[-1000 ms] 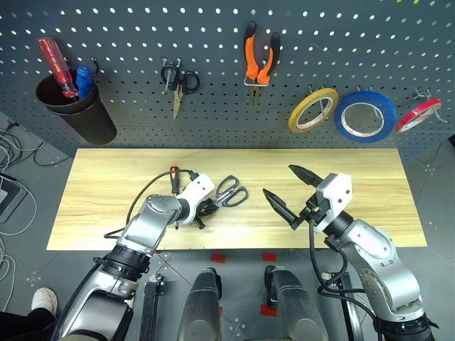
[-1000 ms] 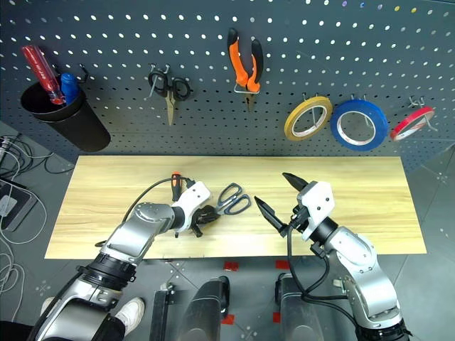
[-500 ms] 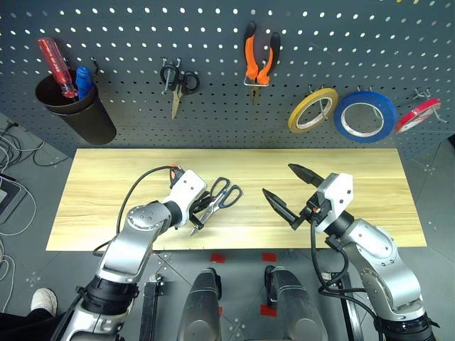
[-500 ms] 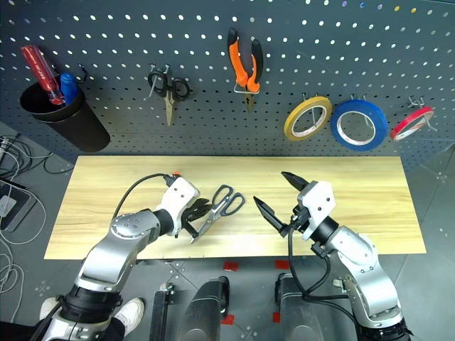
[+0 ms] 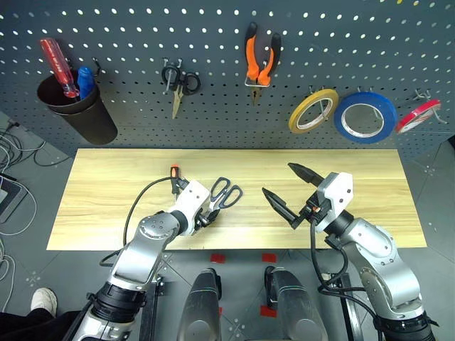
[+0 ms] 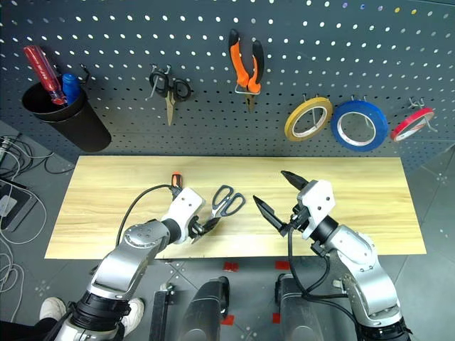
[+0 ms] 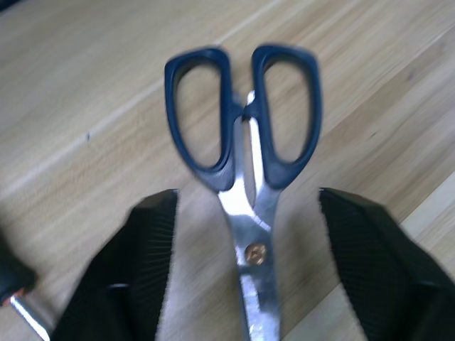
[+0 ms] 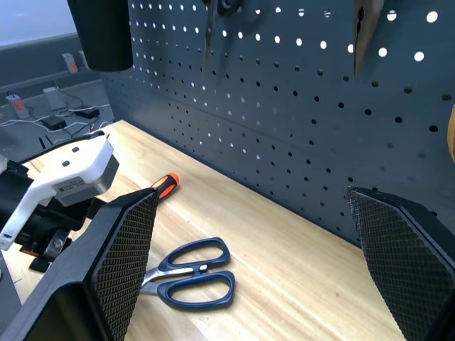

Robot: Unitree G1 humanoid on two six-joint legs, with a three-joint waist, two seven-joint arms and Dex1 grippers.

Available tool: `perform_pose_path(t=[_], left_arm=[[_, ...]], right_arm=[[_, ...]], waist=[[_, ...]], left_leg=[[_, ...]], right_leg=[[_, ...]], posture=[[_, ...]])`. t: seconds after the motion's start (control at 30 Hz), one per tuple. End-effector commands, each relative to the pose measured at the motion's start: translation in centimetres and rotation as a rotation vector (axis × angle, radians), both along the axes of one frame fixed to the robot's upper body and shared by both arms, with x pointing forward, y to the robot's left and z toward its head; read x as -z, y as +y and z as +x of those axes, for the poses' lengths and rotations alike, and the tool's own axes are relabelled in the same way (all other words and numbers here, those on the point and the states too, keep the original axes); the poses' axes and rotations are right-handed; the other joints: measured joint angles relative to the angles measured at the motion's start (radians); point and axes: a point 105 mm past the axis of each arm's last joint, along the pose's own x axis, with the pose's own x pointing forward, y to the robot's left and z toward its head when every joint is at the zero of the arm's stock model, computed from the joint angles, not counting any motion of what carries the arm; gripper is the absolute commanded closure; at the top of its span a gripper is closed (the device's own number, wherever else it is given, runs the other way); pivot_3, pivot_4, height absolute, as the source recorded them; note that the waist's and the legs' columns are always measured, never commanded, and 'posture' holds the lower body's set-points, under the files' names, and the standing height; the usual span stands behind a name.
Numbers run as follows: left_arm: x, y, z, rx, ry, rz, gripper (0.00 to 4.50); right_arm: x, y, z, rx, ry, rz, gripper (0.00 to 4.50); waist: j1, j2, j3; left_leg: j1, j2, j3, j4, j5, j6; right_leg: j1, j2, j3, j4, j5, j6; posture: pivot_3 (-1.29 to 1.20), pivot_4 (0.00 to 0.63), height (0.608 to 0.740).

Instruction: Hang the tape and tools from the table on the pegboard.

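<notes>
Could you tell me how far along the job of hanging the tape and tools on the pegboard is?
Done: the blue tape and pliers hang on the pegboard. In hand: nothing; the open left gripper straddles the blue scissors lying on the table. Left: the scissors and the screwdriver.

I can read no text, brand, number or sign anywhere here. A small pale label [image 8: 70, 186] sits on the white housing of my left gripper [image 8: 43, 245], seen from my right wrist, but its print is too small to make out.
</notes>
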Motion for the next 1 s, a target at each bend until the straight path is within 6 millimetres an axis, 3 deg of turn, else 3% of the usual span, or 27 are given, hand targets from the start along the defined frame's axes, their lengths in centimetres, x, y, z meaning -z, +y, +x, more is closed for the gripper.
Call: perform_pose_path(t=[0.03,0.33,0.63,1.0], left_arm=[[0.2,-0.6,0.1,0.020,-0.010,0.005,0.75],[2.0,-1.1,0.3,0.059,0.066,-0.004,0.75],[3.7,0.2,0.6,0.076,0.128,0.098,0.75],[4.0,0.7,-0.2,0.025,0.202,0.054,0.75]], right_arm=[[-0.9,0.3,-1.0,-0.015,-0.030,0.014,0.00],[-0.8,0.4,-1.3,-0.007,-0.010,0.022,0.00],[-0.8,0.2,-1.1,0.002,-0.002,0.023,0.00],[-0.8,0.0,-1.0,0.011,-0.002,0.024,0.00]], waist=[[-0.001,0.000,0.000],[-0.002,0.001,0.003],[-0.003,0.002,0.006],[-0.004,0.003,0.006]], left_leg=[[0.000,0.000,0.000,0.000,0.000,0.000],[0.000,0.000,0.000,0.000,-0.002,0.004],[0.001,0.000,0.000,0.000,-0.002,0.004],[0.001,0.000,0.000,0.000,-0.002,0.004]], right_leg=[[0.000,0.000,0.000,0.000,0.000,0.000],[0.000,0.000,0.000,0.000,0.000,0.000],[0.000,0.001,0.000,0.000,0.000,0.000],[0.000,0.001,0.001,0.000,0.000,0.000]], posture=[[0.04,0.392,0.740],[0.02,0.418,0.740],[0.01,0.442,0.740],[0.01,0.447,0.740]])
